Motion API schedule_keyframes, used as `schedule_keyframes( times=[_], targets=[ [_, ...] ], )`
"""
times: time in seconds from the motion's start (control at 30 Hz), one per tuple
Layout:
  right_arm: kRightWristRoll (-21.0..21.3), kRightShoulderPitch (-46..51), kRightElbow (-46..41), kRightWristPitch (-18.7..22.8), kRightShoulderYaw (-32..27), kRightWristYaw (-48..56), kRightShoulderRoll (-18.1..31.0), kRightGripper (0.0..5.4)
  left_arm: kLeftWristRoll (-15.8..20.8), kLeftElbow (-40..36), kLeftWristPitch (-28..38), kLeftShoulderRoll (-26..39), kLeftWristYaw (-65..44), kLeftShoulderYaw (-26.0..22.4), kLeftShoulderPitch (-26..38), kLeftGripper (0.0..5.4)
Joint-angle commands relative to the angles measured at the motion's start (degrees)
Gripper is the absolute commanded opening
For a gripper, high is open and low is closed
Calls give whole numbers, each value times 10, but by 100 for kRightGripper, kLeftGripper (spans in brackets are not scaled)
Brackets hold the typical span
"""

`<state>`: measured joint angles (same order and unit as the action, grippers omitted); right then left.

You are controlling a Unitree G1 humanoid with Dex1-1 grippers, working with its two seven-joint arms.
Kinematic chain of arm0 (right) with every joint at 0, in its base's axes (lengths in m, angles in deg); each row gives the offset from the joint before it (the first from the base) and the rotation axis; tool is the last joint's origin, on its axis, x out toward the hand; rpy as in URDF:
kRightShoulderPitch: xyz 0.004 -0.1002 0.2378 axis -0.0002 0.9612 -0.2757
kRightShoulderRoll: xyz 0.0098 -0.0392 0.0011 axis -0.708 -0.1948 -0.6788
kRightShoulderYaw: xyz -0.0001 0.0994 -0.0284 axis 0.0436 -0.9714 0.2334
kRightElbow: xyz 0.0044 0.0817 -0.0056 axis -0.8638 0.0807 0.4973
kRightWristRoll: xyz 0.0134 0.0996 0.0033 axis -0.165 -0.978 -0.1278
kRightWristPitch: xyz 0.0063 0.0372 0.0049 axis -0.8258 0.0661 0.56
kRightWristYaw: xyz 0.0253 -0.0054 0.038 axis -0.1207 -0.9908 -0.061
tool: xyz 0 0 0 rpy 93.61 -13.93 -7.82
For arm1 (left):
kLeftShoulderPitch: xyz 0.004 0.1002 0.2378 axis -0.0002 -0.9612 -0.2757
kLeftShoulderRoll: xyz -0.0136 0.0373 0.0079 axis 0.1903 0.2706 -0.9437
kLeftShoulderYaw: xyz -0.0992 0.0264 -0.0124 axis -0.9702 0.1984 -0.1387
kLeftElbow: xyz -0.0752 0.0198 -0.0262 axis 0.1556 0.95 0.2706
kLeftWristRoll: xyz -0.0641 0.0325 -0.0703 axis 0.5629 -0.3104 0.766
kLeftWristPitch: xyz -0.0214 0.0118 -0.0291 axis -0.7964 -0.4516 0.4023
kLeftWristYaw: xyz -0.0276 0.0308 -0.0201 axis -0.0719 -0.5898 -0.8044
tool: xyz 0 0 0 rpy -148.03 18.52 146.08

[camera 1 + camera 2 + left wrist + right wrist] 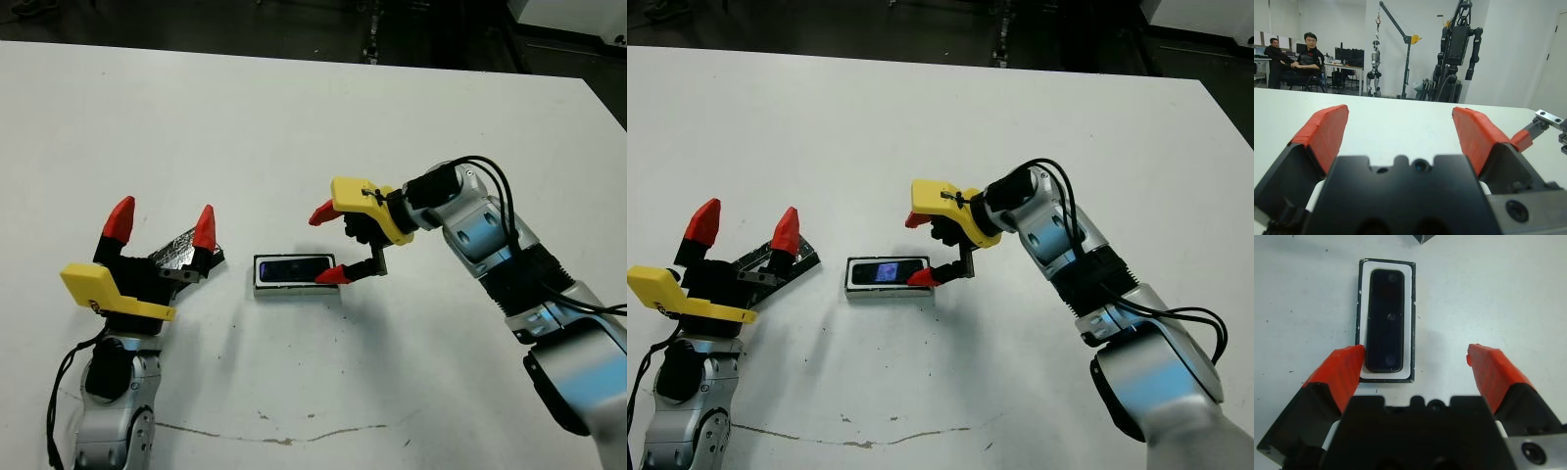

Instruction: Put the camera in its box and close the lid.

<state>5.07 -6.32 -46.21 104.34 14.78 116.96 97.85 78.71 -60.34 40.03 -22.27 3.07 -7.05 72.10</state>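
A: How far along is it?

B: The camera (1385,326) is lying flat inside the box (1411,323) at table centre. The lid (178,251) is sitting off at 9 o'clock, so closing is what's left, I'd judge.

A: And the arms?

B: The right gripper (327,244) is reaching in from 3 o'clock, spread wide and empty, one finger (330,275) resting at the box's near end. The left gripper (162,224) is hovering over the lid, spread and holding nothing.
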Motion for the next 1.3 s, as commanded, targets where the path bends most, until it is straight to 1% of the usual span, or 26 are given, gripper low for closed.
schedule_keyframes(
  times=[0.03, 0.1, 0.23, 0.4, 0.57, 0.67, 0.8, 0.87, 0.9, 0.97, 1.03, 1.17, 1.3],
  targets=[
    [-16, -16, 2, 14, -27, 16, 14, 539, 1, 5, 0, 4, -4, 0, -6, 540],
    [-19, -22, 0, 16, -39, 18, 17, 539, 1, 5, 0, 4, -4, 0, -6, 540],
    [-30, -37, -1, 37, -60, 22, 23, 539, -5, 7, 3, 4, -2, 0, -6, 540],
    [-47, -52, 4, 31, -87, 28, 30, 539, -5, 5, 0, 3, 0, 1, -6, 540],
    [-79, -58, -6, 63, -125, 26, 40, 539, -8, 6, 2, 2, 2, 1, -6, 540],
    [-87, -44, -41, 90, -152, -12, 43, 539, -7, 7, 3, 1, 1, 1, -6, 540],
    [-90, 19, -131, 100, -188, -102, 37, 539, -8, 5, 0, 3, 0, 2, -7, 540],
    [-88, 59, -176, 86, -196, -146, 31, 525, -1, 7, 0, 4, -5, 2, -7, 540],
    [-86, 84, -197, 77, -199, -172, 24, 514, -2, 7, 1, 4, -5, 1, -7, 540],
    [-84, 134, -238, 71, -203, -222, 8, 490, -7, 7, 2, 4, -2, 1, -7, 540],
    [-82, 176, -271, 63, -199, -257, -1, 456, -6, 6, 0, 2, 0, 2, -7, 540],
    [-71, 250, -294, -26, -183, -295, -17, 395, -5, 9, 4, 4, -5, 2, -4, 540],
    [-60, 297, -302, -86, -166, -321, -28, 328, -6, 9, 4, 3, -4, 2, -3, 540]
  ],
)
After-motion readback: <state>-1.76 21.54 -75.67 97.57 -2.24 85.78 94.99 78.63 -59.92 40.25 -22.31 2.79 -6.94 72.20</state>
